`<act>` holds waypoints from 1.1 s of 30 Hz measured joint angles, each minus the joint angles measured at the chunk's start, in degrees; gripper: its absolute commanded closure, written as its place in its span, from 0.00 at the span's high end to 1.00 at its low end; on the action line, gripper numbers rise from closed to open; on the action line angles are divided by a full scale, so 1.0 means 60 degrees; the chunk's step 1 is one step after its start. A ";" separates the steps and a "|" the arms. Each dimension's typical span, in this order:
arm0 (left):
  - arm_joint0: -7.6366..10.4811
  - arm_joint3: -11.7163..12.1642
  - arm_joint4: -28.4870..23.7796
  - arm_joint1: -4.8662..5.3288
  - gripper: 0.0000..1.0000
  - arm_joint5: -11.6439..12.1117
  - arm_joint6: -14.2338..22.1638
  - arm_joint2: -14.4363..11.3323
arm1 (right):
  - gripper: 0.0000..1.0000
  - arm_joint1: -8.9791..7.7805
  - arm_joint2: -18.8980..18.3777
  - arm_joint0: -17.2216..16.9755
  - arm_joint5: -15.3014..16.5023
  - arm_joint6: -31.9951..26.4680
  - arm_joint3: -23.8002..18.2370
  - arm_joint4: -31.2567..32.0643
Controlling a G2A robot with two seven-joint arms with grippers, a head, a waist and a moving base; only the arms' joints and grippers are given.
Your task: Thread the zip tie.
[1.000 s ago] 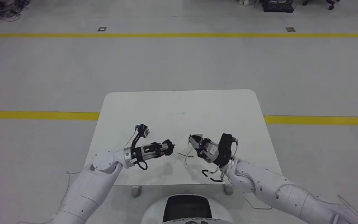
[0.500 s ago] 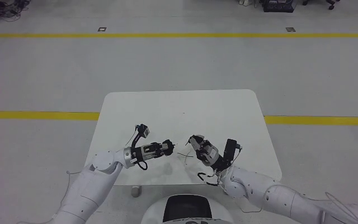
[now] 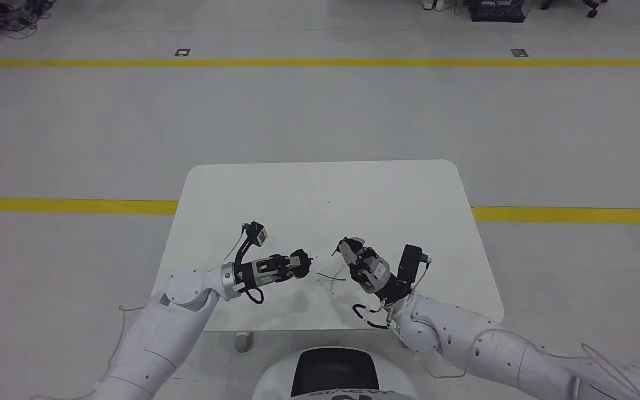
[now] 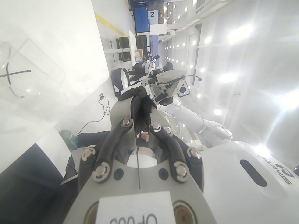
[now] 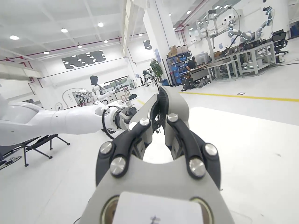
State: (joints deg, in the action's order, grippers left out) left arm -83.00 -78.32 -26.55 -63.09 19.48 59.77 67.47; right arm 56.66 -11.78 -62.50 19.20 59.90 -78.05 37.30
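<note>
— Table (image 3: 320, 190) from the top view: where do the claws sit?
— Over its near half, tips facing each other, close but apart. The left claw (image 3: 303, 262) points across at the right claw (image 3: 343, 247). From up here I cannot tell how wide either one stands, and the zip tie is too thin to make out.
— Anything lying on the table?
— 2 spare ties (image 3: 329, 279), crossed, a little toward the near edge from the gap between the claws.
— Left wrist view?
— The left claw (image 4: 140, 96) has its 2 fingers pressed together, with no gap at the tips. A thin black zip tie (image 4: 138, 164) runs from between them back over the palm. Beyond the tips is the right arm (image 4: 198, 122). Off to the side, the spare ties (image 4: 14, 74) lie crossed on a clear sheet (image 4: 42, 71) on the table (image 4: 46, 12).
— Right wrist view?
— The right claw (image 5: 160, 94) is pinched closed as well, pads meeting. A black zip tie (image 5: 157, 83) sticks out past the tips and curls away, held in the air above the table (image 5: 233, 141). The left arm (image 5: 70, 117) is level at the side, its end just behind the right claw's fingers.
— 1 tie or 2?
— I cannot tell whether both claws grip the same one.
</note>
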 measured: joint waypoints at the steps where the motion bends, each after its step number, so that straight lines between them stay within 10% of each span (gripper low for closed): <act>1: 0.0000 0.0000 0.0000 0.0000 0.00 0.0000 0.0000 0.0000 | 0.00 0.0052 -0.0059 -0.0056 0.0033 0.0048 -0.0017 -0.0071; 17: 0.0000 0.0000 0.0000 0.0000 0.00 0.0000 0.0000 0.0000 | 0.00 0.1053 0.0225 -0.0053 0.0047 -0.0019 0.0850 -0.0829; 33: 0.0000 0.0000 0.0000 0.0000 0.00 0.0000 0.0000 0.0000 | 0.00 0.1146 -0.0138 -0.0313 0.0048 -0.0585 0.0711 -0.0539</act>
State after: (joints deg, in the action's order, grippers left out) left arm -83.00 -78.32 -26.55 -63.09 19.48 59.77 67.47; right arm 63.53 -12.60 -64.38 19.49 56.39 -73.78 34.06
